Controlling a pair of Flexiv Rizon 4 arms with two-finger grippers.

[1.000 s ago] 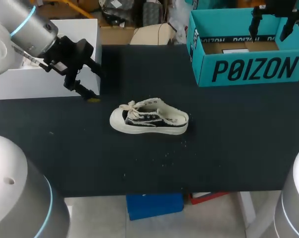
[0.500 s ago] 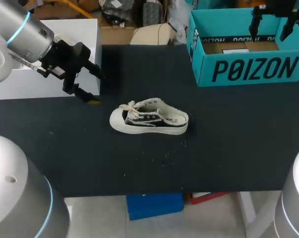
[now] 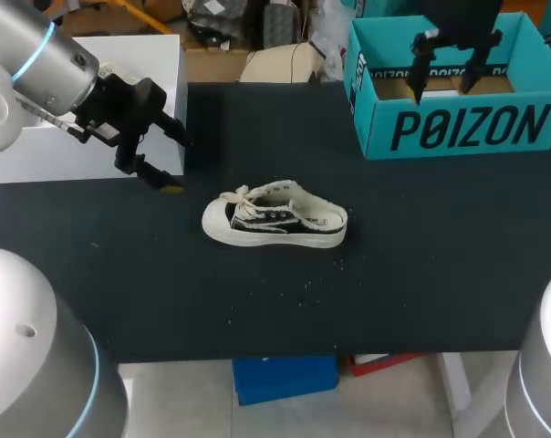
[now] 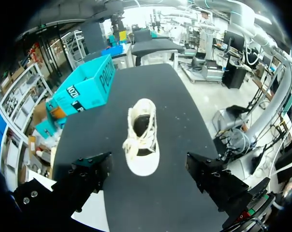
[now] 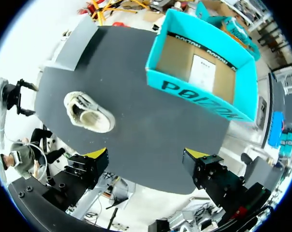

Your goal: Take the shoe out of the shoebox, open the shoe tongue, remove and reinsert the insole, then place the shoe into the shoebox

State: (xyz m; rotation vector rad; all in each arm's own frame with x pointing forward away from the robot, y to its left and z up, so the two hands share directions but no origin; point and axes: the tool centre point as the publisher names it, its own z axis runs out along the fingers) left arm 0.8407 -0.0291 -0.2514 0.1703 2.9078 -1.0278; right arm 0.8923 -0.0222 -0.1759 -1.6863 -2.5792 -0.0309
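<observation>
Left gripper (image 3: 176, 161) is by the front corner of the white rectangular box (image 3: 148, 55) at table left, yellow-tipped fingers apart, nothing in them. The black-and-white canvas sneaker with cream laces (image 3: 275, 219) sits mid-table on the black tabletop (image 3: 394, 274), toe toward the left arm, well apart from both grippers. The open teal cardboard shoebox (image 3: 467, 128) is at far right with only a white paper slip (image 5: 202, 67) inside. Right gripper (image 3: 446, 78) hangs over the table in front of it, fingers apart, empty. Progress, my read: sneaker is out of the shoebox, so step one is done. Laces look to lie across the tongue, so tongue, insole out/in and return to the shoebox all look outstanding. Insole state: can't tell. Count: one sneaker, one shoebox, one white box, one paper slip, two grippers.
</observation>
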